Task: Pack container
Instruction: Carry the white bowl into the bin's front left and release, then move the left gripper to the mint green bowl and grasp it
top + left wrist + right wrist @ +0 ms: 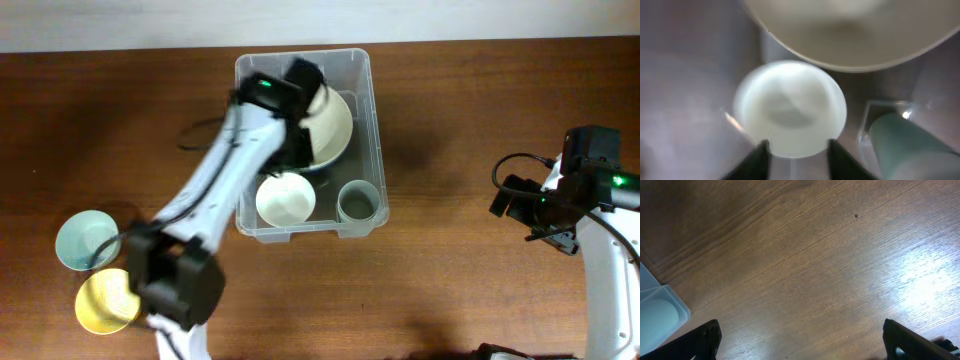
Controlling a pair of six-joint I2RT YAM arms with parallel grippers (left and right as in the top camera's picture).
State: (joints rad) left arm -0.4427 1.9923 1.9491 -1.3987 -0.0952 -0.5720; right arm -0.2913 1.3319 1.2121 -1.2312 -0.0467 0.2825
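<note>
The clear plastic container (372, 120) stands at the table's middle back. It holds a large cream bowl (333, 125), a small white bowl (285, 199) and a grey-green cup (359, 202). My left gripper (297, 150) is moving fast above the container, open and empty over the white bowl (790, 107). Its fingertips (797, 150) appear over the bowl's near rim, with the cream bowl (850, 35) beyond and the cup (910, 145) to the right. My right gripper (515, 200) is open and empty over bare table, right of the container; its fingers (802, 335) are spread wide.
A light blue bowl (85, 240) and a yellow bowl (105, 300) sit on the table at the front left, beside my left arm's base. A corner of the container (655, 315) shows at the left edge of the right wrist view.
</note>
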